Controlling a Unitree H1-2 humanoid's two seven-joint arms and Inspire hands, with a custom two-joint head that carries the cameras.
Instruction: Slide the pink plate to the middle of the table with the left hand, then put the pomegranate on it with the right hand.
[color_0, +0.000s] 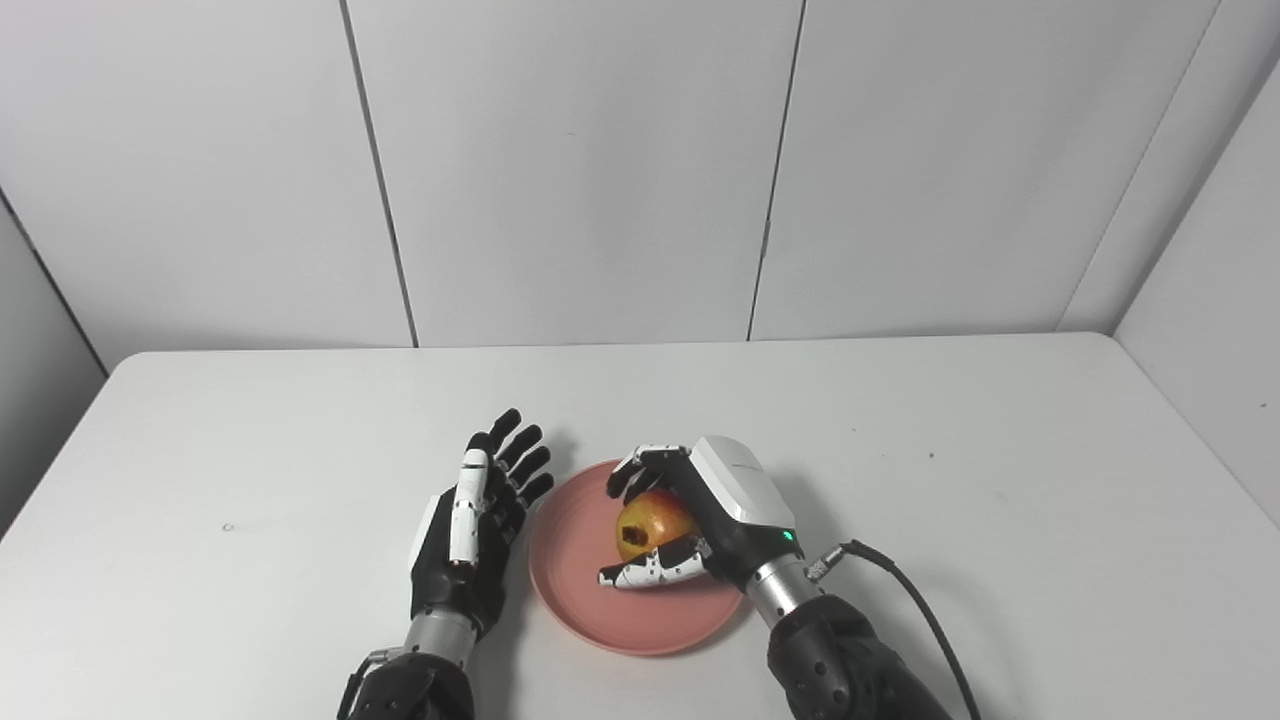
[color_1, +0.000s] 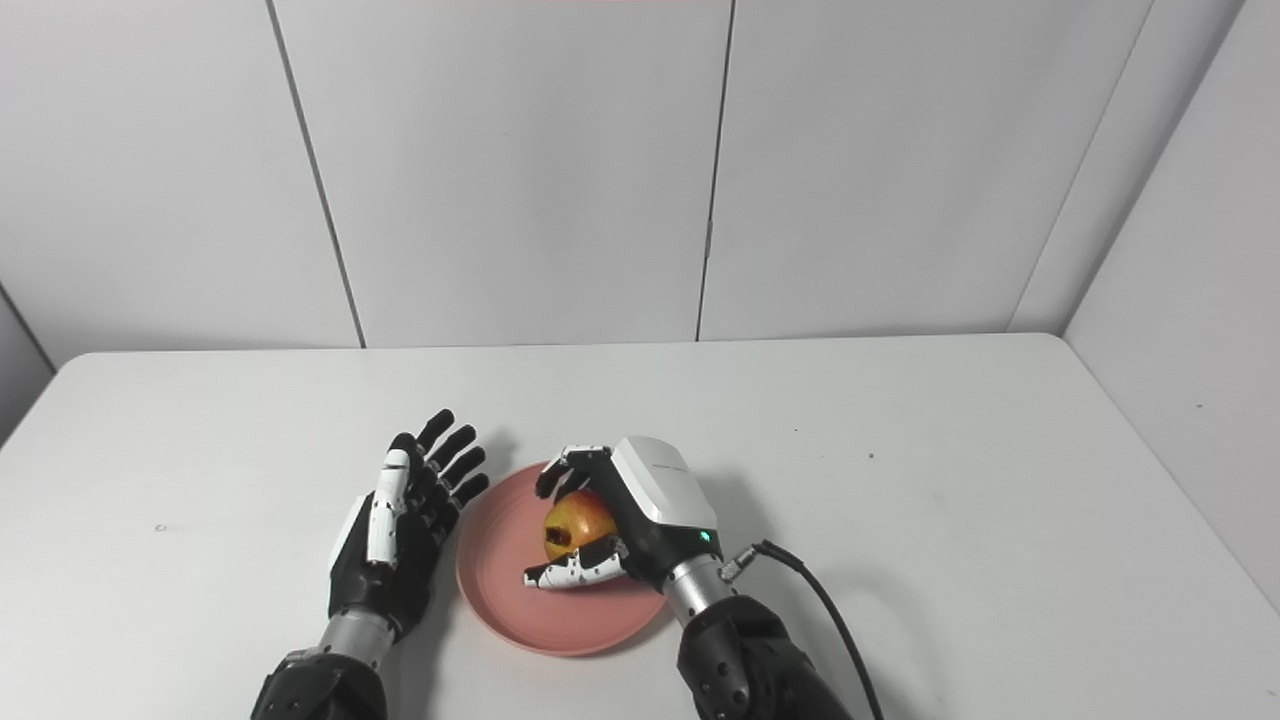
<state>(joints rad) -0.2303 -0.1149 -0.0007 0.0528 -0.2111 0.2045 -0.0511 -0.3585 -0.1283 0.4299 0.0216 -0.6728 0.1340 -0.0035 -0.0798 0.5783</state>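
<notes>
The right robot hand (color_0: 715, 515) grips the pomegranate (color_0: 652, 523) between fingers and thumb over the plate (color_0: 590, 590) on the worktop (color_0: 980, 520), while the left robot hand (color_0: 480, 520) stands open, fingers spread, just beside the plate's left rim.

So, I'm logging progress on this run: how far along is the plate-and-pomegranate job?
The round pink plate already sits near the table's middle, with the open left hand beside its rim, holding nothing. In hand: the right hand is closed on the yellow-red pomegranate over the plate. Left: letting go of the fruit and pulling the hand away; whether it touches the plate is unclear.
</notes>
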